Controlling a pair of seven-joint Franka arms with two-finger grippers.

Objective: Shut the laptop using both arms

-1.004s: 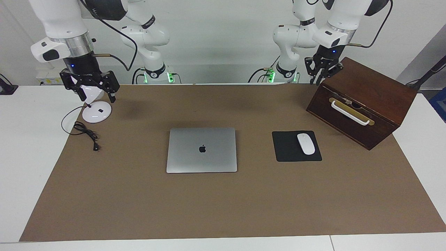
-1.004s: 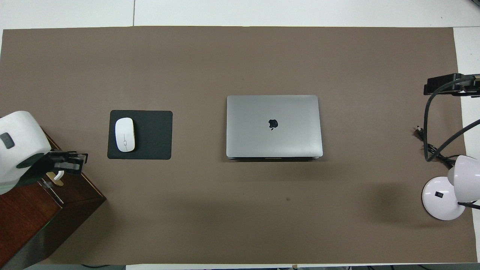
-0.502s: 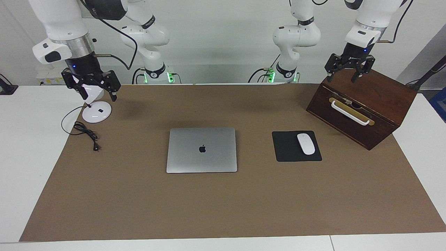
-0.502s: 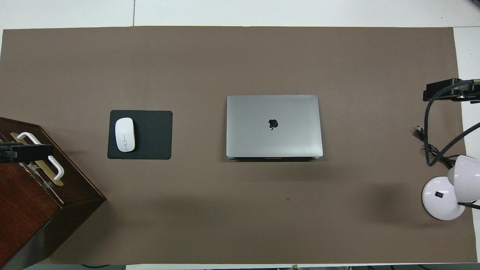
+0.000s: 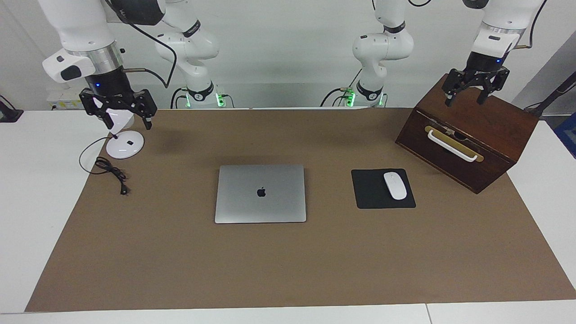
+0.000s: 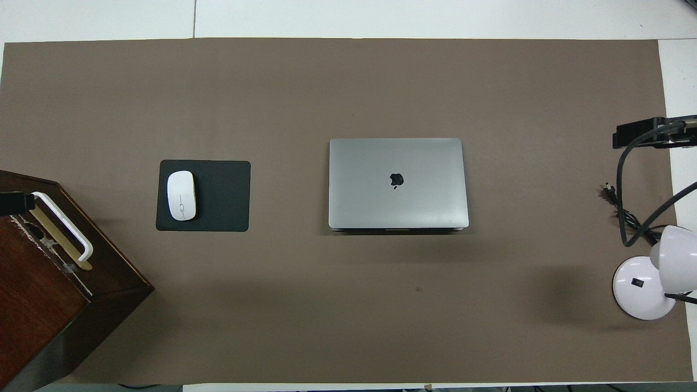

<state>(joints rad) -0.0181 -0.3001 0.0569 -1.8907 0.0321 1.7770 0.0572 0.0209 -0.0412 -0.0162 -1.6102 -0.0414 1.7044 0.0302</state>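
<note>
Facing view: the laptop [image 5: 260, 193] lies shut and flat at the middle of the brown mat [image 5: 180, 270], lid logo up, its long side running from one arm's end of the table to the other. Both claws hang well apart from it. The right gripper [image 5: 118, 111], fingers spread and empty, is over the white lamp [image 5: 124, 143]; the left gripper [image 5: 471, 86], fingers likewise spread and empty, is over the wooden box [image 5: 468, 130]. The mouse [image 5: 395, 185] on its black pad [image 5: 371, 193] sits between laptop and box. The right arm looks clearly closer to the laptop, and with the lid already down the closing appears done. A second earlier the left gripper hung by the box's corner nearer the laptop with its fingers close together; it has since risen, swung outward and opened. The right gripper has barely shifted.

Overhead view: the laptop [image 6: 398, 183] rests mid-mat, unmoved. Only slivers of the claws show at the picture's edges; earlier the left arm's white wrist covered the box [image 6: 49, 283], now bare.
</note>
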